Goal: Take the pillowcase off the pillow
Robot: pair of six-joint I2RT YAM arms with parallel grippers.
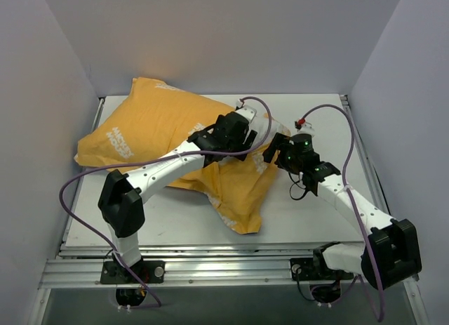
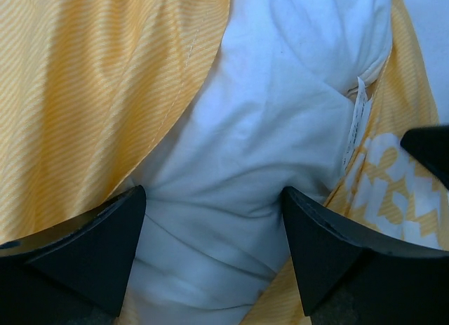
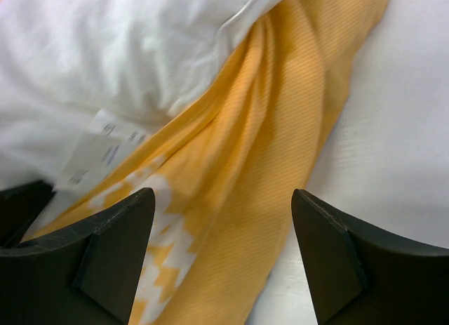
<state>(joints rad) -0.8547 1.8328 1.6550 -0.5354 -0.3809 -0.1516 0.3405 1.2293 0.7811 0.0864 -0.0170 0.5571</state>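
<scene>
The orange-yellow pillowcase (image 1: 147, 121) with white lettering lies across the back left and middle of the table, its slack end (image 1: 238, 195) trailing toward the front. My left gripper (image 1: 235, 132) is open at the case's mouth. In the left wrist view its jaws (image 2: 214, 199) straddle the exposed white pillow (image 2: 266, 93), with the case (image 2: 91, 93) to the left and the pillow's tag (image 2: 358, 121) to the right. My right gripper (image 1: 277, 153) is open just right of it. Its jaws (image 3: 223, 199) hover over yellow case fabric (image 3: 280, 114), with the pillow (image 3: 126, 51) and tag (image 3: 91, 153) at upper left.
The white table (image 1: 175, 220) has bare surface in front of the case and at the right (image 3: 400, 128). Grey walls enclose the back and both sides. A dark part of the right gripper (image 2: 429, 149) shows at the right edge of the left wrist view.
</scene>
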